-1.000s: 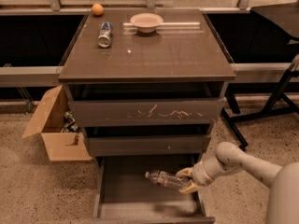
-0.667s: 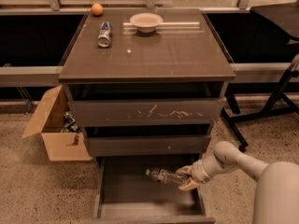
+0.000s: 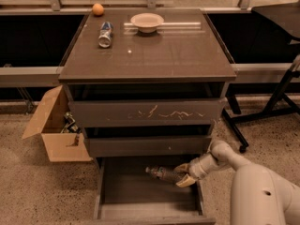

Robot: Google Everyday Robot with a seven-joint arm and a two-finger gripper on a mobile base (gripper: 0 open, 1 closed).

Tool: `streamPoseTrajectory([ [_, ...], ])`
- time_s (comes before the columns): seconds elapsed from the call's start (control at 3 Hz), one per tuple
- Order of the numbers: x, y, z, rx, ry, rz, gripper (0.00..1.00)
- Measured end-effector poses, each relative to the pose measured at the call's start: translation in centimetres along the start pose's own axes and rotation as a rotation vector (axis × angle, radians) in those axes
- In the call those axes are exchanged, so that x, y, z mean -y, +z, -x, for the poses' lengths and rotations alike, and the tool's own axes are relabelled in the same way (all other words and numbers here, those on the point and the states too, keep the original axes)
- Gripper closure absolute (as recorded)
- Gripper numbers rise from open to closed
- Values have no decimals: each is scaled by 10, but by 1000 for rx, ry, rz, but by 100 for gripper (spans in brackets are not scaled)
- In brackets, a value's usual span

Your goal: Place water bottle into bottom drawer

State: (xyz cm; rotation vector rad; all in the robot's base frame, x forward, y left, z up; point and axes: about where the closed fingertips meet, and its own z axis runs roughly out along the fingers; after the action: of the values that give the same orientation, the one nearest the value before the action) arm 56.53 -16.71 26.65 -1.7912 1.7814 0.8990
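The bottom drawer [image 3: 140,198] is pulled open at the foot of the dark cabinet, its flat floor showing. The clear water bottle [image 3: 161,173] lies level, cap end to the left, over the right side of the drawer's floor. My gripper [image 3: 183,175] reaches in from the right over the drawer's right wall and is opening to let go of the bottle's base end. Whether the bottle rests on the floor or hangs just above it I cannot tell.
On the cabinet top [image 3: 187,55] lie a blue-and-silver can [image 3: 105,33], a white bowl [image 3: 146,20] and an orange [image 3: 97,9]. An open cardboard box [image 3: 58,128] stands on the floor at the left. A black stand's legs [image 3: 276,102] are at the right.
My arm has drawn in closer to the camera and its white forearm fills more of the lower right. The gripper and bottle have stayed almost in place over the drawer.
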Motion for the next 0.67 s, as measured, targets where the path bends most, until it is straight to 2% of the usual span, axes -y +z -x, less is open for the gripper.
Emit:
streamPoseTrajectory([
  [0.67,18,16,-9,6,7,12,11],
])
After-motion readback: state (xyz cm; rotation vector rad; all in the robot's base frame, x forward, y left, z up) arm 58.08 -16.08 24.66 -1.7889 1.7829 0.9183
